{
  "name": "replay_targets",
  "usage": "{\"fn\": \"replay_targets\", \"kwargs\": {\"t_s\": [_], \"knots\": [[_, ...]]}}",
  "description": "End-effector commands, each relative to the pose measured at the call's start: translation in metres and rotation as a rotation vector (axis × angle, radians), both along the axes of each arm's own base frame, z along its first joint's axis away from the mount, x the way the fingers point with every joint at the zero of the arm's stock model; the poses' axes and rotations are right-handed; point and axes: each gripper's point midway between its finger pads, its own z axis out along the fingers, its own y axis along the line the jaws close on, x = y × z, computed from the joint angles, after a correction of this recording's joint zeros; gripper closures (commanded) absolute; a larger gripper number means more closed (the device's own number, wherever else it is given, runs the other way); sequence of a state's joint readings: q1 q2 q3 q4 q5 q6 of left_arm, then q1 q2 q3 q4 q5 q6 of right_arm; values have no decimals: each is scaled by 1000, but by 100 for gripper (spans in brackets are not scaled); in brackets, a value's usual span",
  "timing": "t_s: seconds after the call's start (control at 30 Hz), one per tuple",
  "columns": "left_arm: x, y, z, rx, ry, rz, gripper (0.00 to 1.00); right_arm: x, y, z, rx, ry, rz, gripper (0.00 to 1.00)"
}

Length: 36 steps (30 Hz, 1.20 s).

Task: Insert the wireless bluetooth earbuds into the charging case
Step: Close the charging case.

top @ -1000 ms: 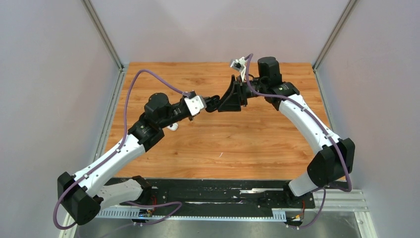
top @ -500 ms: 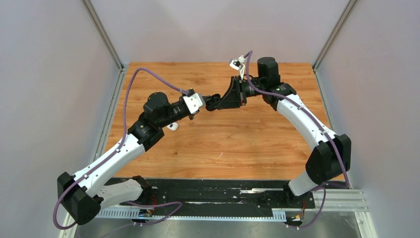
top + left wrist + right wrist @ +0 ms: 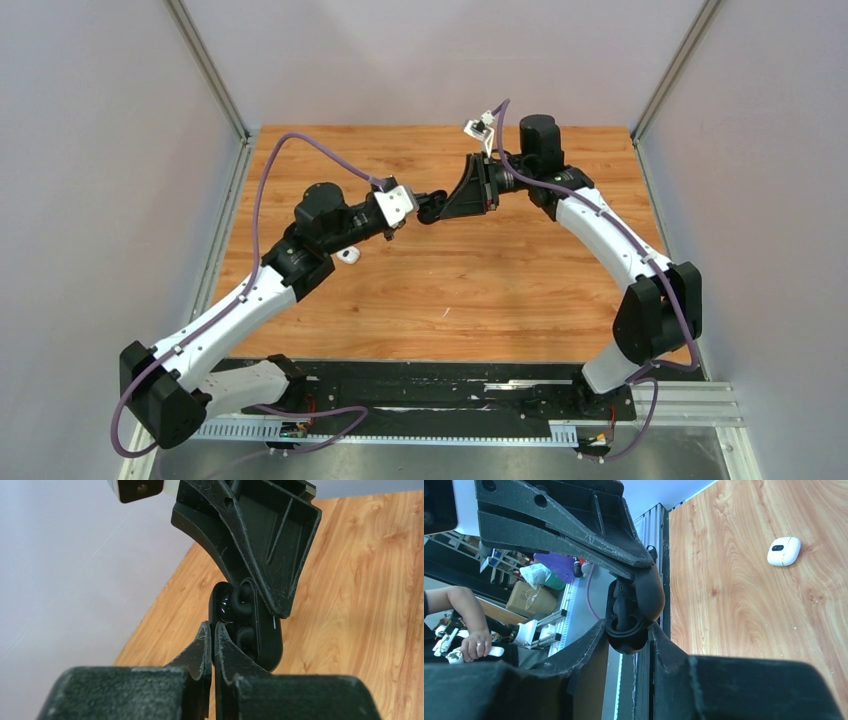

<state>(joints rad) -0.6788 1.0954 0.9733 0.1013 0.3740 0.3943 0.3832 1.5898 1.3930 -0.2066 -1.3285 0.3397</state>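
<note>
My right gripper [image 3: 447, 203] is shut on an open black charging case [image 3: 644, 595] and holds it in the air over the far middle of the table. In the left wrist view the case [image 3: 262, 645] shows one glossy black earbud [image 3: 226, 608] seated in its upper socket; the lower socket [image 3: 245, 638] looks empty. My left gripper [image 3: 214, 626] is shut, tips pressed together right at the case's edge beside that earbud, with nothing visible between them. It also shows in the top view [image 3: 424, 208]. The white earbuds are out of view.
A closed white charging case [image 3: 347, 256] lies on the wooden table under my left forearm; it also shows in the right wrist view [image 3: 783, 551]. The table's metal rail [image 3: 663, 570] and grey walls [image 3: 120, 150] border the workspace.
My left gripper has stayed almost still, right at the case. The right arm has shifted slightly, still holding the case.
</note>
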Motion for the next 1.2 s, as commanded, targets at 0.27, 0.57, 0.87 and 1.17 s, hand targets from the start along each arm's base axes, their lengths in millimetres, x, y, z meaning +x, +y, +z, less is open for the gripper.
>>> {"fn": "replay_targets", "kwargs": {"t_s": [0.27, 0.57, 0.87, 1.17], "knots": [[4, -3, 36, -58, 31, 22, 83, 12, -11, 0, 35, -13, 5, 100], [3, -2, 46, -131, 372, -51, 28, 12, -14, -5, 35, -25, -4, 100], [-3, -25, 1, -98, 674, -240, 15, 12, -14, 0, 43, -57, -6, 100], [-25, -35, 10, -50, 651, -446, 22, 35, -18, -25, -3, 56, -103, 100]]}}
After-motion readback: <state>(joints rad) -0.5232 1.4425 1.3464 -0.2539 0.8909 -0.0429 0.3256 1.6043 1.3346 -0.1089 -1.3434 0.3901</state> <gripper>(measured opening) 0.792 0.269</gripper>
